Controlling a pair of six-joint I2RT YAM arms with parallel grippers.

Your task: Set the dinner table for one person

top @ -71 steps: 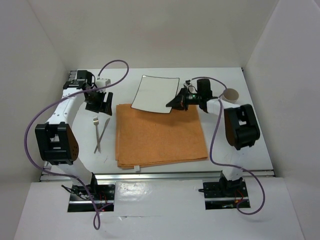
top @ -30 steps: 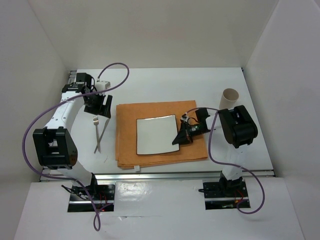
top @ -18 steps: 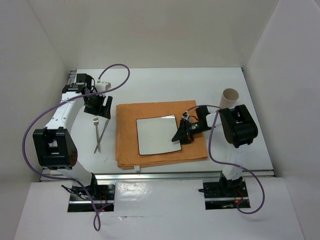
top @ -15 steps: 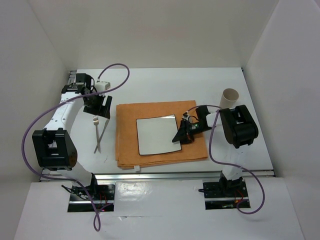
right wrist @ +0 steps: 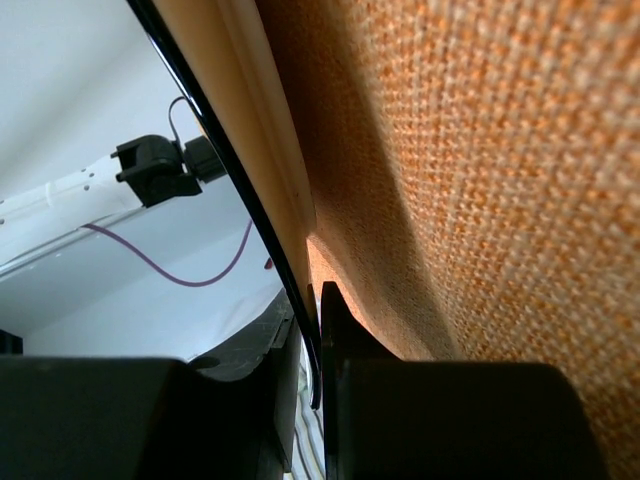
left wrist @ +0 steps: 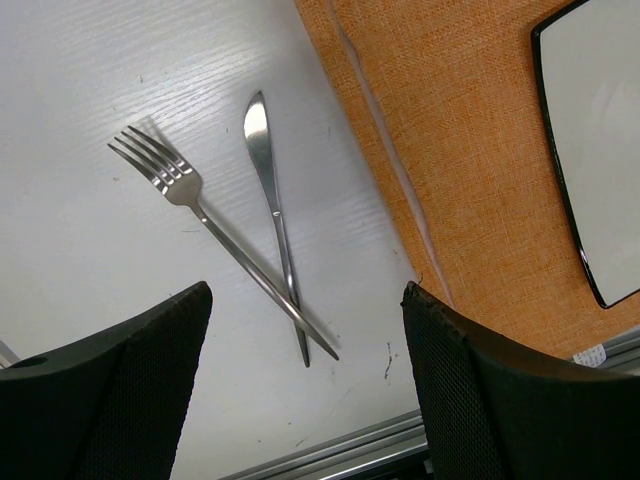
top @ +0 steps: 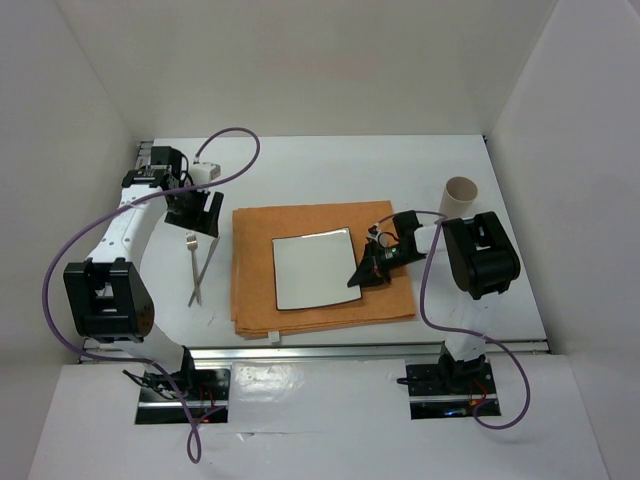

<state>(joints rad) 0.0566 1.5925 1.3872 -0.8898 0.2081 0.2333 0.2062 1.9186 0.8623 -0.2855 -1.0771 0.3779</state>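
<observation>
On the dinner table point(top: 330, 170): plate point(top: 312, 270) on mat point(top: 255, 250), fork point(top: 191, 245) and knife point(top: 211, 250) left, cup point(top: 459, 200) right.

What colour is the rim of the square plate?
Black; the plate itself is white. The left wrist view shows it best.

plain white walls point(top: 300, 70) enclose three sides, evenly lit.

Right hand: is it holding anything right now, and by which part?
The right hand pinches the square white black-rimmed plate by its right rim, near the front corner.
</observation>
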